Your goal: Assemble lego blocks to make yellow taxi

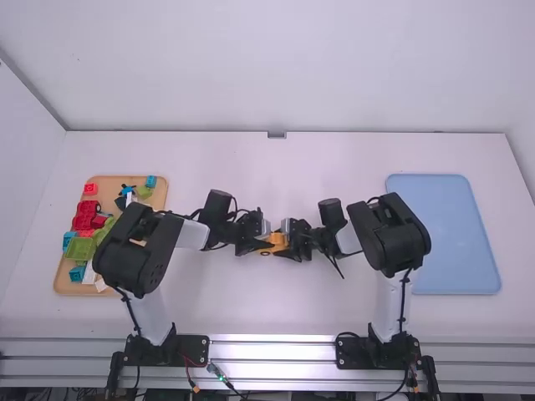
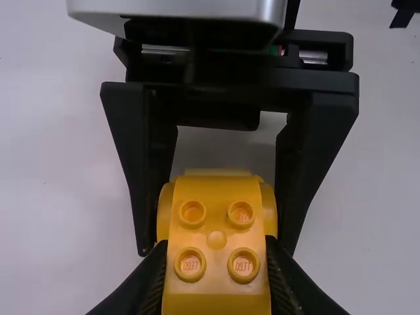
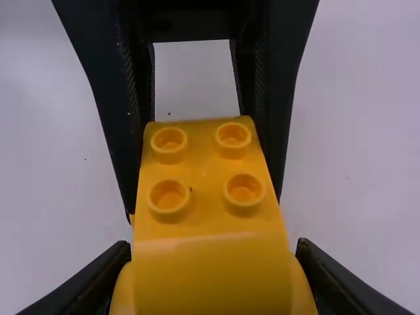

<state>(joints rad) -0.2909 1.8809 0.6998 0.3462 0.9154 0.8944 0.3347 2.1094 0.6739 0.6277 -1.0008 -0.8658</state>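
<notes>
Jaws of left gripper (image 1: pixel 265 245) and right gripper (image 1: pixel 287 247) both clamp the yellow piece (image 2: pixel 216 289); left arm (image 1: pixel 132 251) partly covers the brown tray (image 1: pixel 64 281) near the tabletop's (image 1: pixel 276 313) left edge

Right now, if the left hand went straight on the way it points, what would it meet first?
Likely the right hand, whose fingers flank the far end of the yellow Lego car body that the left hand holds; the gap between the hands is unclear.

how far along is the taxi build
A yellow car-like body looks formed, though whether it is joined pieces I can't tell. The left gripper and right gripper both hold it. Its studs are bare, so a top and setting it down probably remain.
</notes>
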